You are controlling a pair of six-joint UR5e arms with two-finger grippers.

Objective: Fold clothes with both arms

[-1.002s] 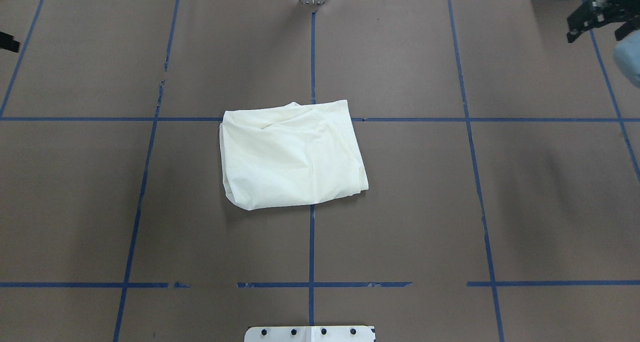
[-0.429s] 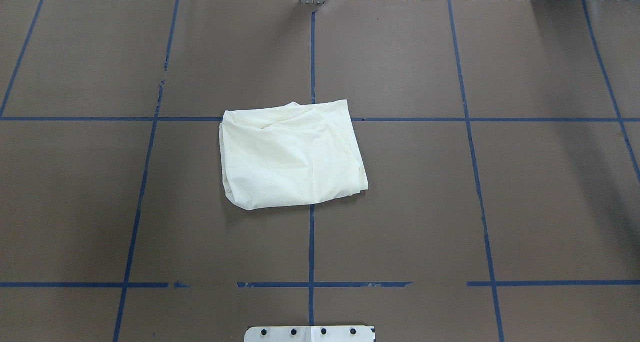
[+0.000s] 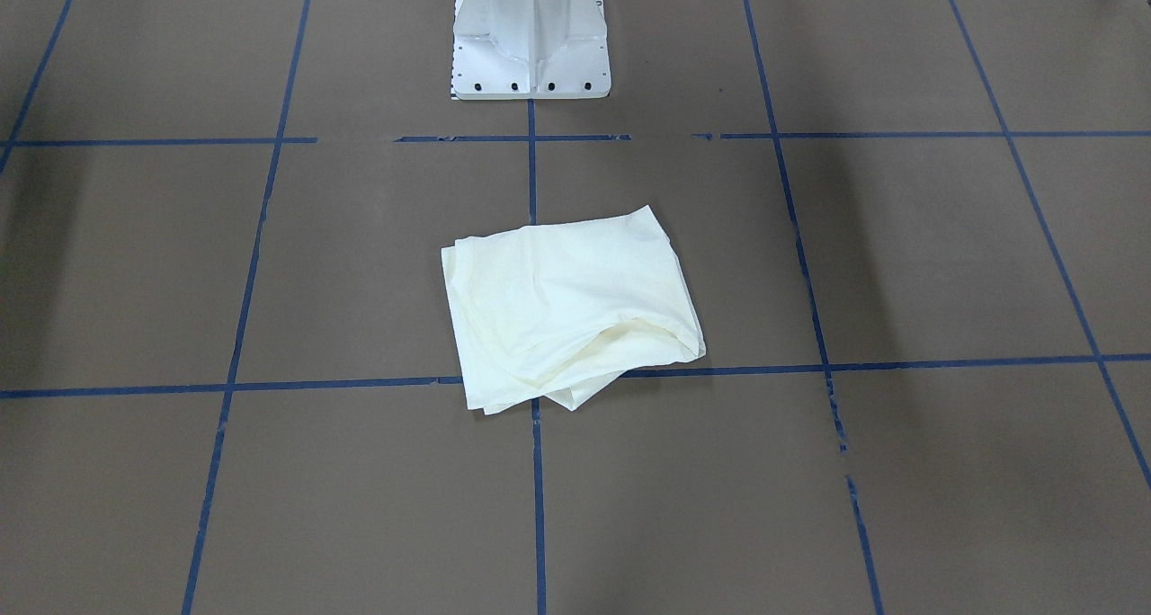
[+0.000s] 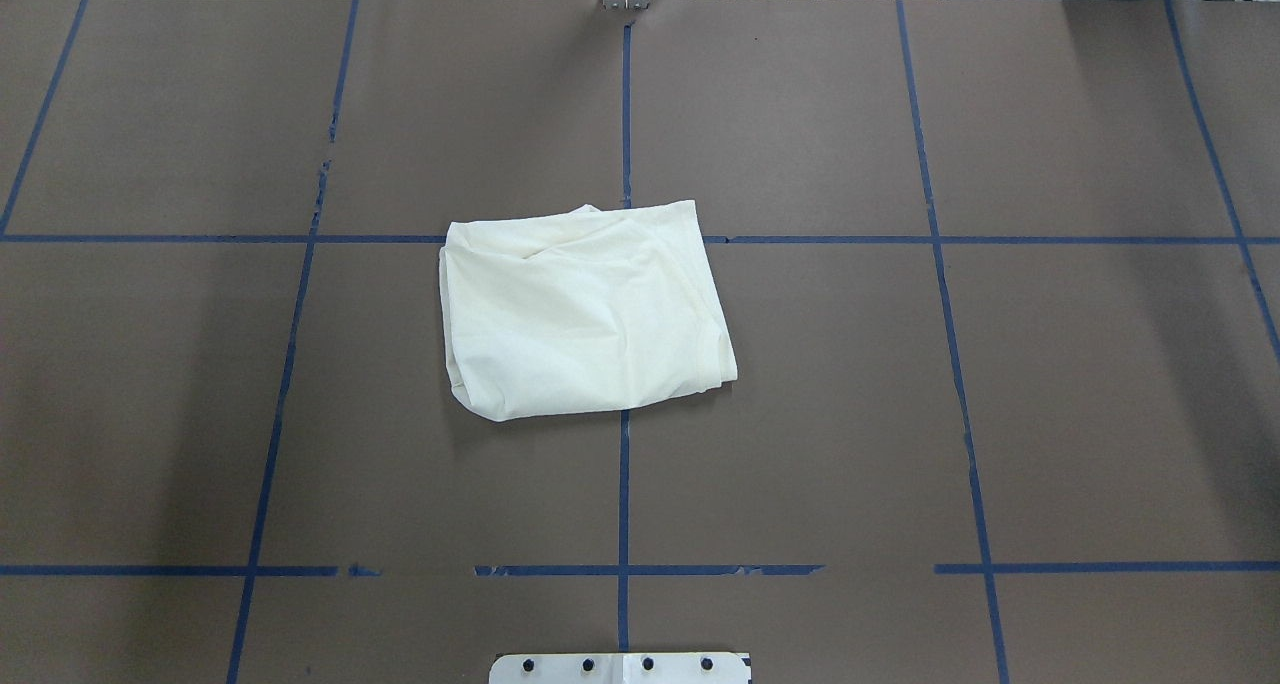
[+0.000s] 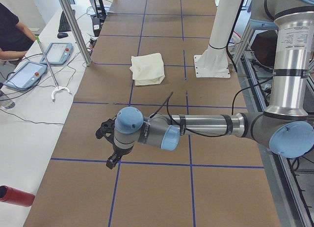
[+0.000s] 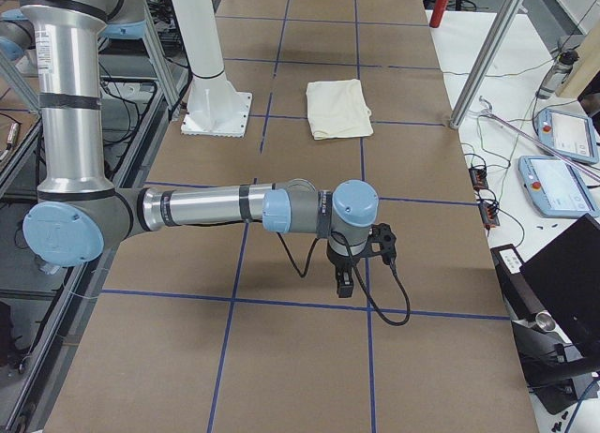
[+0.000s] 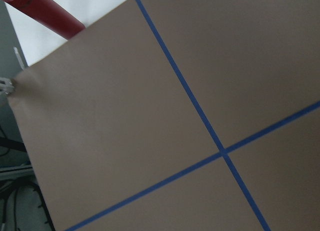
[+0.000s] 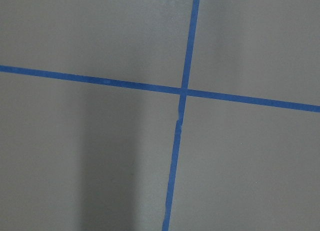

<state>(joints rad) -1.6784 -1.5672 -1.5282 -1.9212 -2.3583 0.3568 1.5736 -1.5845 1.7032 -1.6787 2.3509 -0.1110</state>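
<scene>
1. The folded cream T-shirt (image 4: pixel 585 309) lies near the middle of the tabletop (image 4: pixel 950 414), plain side up; along its edge far from the robot the layers sit uneven and one gapes, so the fold could slump open if nudged
2. A fresh grab at that loose edge would likely lift only the top layer and undo the fold
3. The left arm (image 5: pixel 206 125) and right arm (image 6: pixel 202 208) are held high above the tabletop, nearer the robot than the T-shirt, which lies well apart from each
4. Whether either arm's jaws are parted or closed I cannot tell; the T-shirt lies free of both
</scene>
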